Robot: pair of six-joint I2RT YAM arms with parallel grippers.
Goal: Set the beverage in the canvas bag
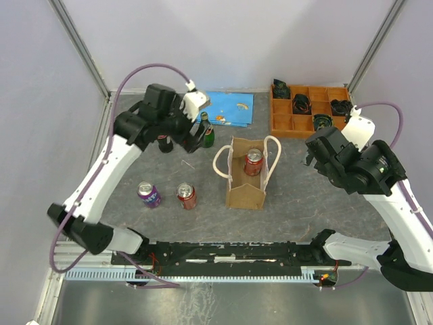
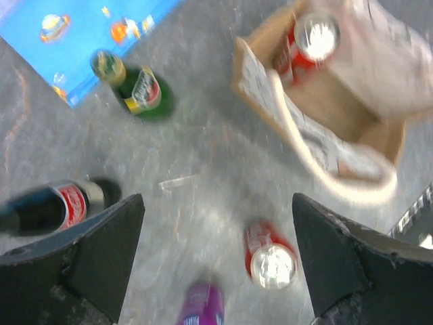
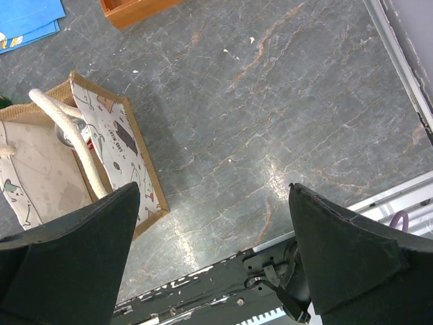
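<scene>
The tan canvas bag [image 1: 245, 186] stands upright mid-table with cream loop handles and a red can [image 1: 254, 161] inside it. My left gripper [image 1: 191, 140] is open and empty, hovering at the back left beside a green bottle [image 1: 207, 133] and a dark cola bottle [image 1: 164, 143]. The blurred left wrist view shows its open jaws [image 2: 216, 250] above a red can [image 2: 270, 256] and a purple can [image 2: 201, 305], with the bag [image 2: 338, 101] at the upper right. My right gripper [image 1: 312, 154] is open and empty, right of the bag [image 3: 115, 145].
A red can [image 1: 187, 196] and a purple can [image 1: 149, 195] stand left of the bag. An orange compartment tray [image 1: 284, 124] with dark items sits at the back right. A blue printed sheet [image 1: 230, 108] lies at the back. White walls enclose the table.
</scene>
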